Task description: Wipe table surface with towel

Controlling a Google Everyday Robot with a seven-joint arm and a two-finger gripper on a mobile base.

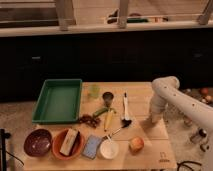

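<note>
Although the table surface [150,142] fills the lower frame, no towel is discernible. The gripper [149,121] sits low over a bare patch near the round fruit [136,144]; open or closed, cannot tell. Wiping judged barely begun; most surface left.

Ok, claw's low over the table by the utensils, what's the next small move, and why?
Probably a short sweep of the claw along the bare table surface toward the near corner, since the spatula lies close beside it and the apple sits nearby. I can't make out a towel.
</note>
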